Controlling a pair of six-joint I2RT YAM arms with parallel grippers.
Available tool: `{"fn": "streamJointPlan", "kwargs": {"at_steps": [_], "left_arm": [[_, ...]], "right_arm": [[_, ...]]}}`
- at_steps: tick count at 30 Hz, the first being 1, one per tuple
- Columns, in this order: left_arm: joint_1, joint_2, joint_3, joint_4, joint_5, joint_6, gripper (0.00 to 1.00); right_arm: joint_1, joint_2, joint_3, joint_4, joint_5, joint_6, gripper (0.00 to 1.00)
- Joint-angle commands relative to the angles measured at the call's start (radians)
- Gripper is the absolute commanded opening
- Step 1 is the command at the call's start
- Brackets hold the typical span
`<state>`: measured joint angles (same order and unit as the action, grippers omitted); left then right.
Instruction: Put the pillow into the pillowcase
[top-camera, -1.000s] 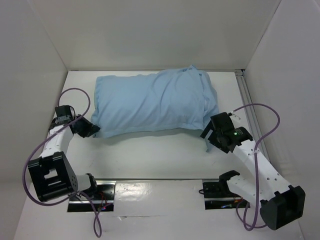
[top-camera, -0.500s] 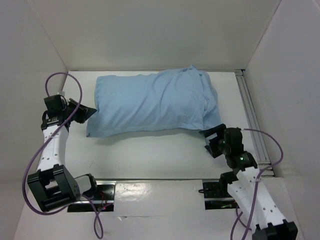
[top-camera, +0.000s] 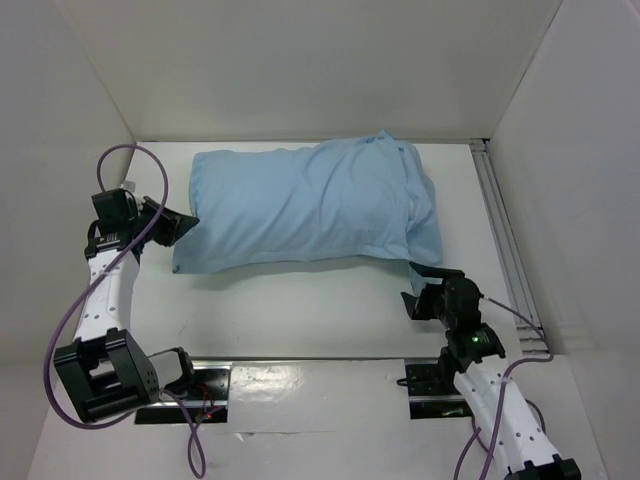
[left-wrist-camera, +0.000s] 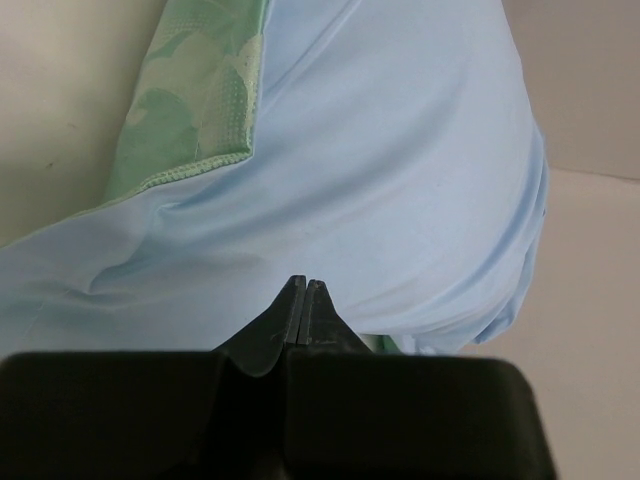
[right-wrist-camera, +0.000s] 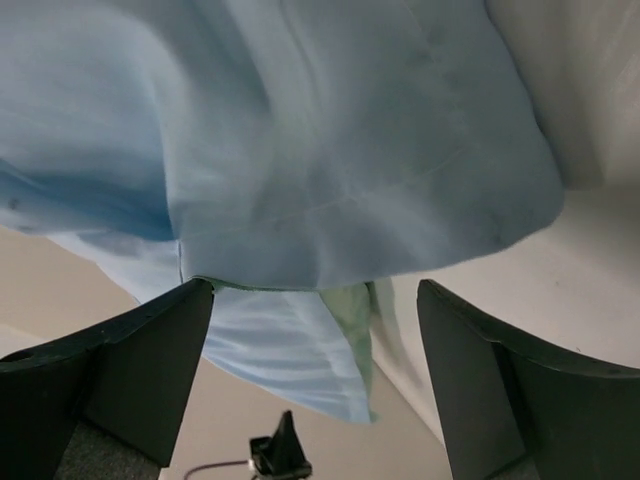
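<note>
Your left arm (top-camera: 105, 290) runs forward from its base along the left side, and your left gripper (top-camera: 182, 222) points to the right with its fingers (left-wrist-camera: 290, 315) pressed flat together; the tips meet with no gap. Your right arm (top-camera: 495, 400) reaches forward and slightly left from its base. Your right gripper (top-camera: 418, 287) sits low and close in, fingers (right-wrist-camera: 150, 350) spread wide apart.

A robotics lab cell — bare white walls (top-camera: 300, 70) boxing a table (top-camera: 300, 310) (cabled arms (top-camera: 105, 290) bolted on).
</note>
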<state>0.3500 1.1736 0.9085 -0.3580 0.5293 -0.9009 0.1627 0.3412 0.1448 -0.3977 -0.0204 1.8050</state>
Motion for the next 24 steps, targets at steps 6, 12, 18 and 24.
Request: {"fn": "streamJointPlan", "kwargs": {"at_steps": [6,12,18,24], "left_arm": [[-0.006,-0.021,0.018,-0.102,-0.079,0.031,0.0],[0.053,-0.087,0.018,-0.327,-0.386,0.062,1.0],[0.075,-0.131,-0.042,-0.361,-0.454,0.062,1.0],[0.084,-0.095,-0.138,-0.21,-0.351,0.013,1.0]], "right_arm": [[-0.006,0.128,-0.044,0.261,0.135,0.114,0.89],[-0.015,0.041,0.035,0.11,0.169,0.071,0.87],[-0.015,-0.154,0.13,-0.26,0.227,0.065,0.93],[-0.015,-0.196,0.058,-0.239,0.218,0.1,0.94]]}}
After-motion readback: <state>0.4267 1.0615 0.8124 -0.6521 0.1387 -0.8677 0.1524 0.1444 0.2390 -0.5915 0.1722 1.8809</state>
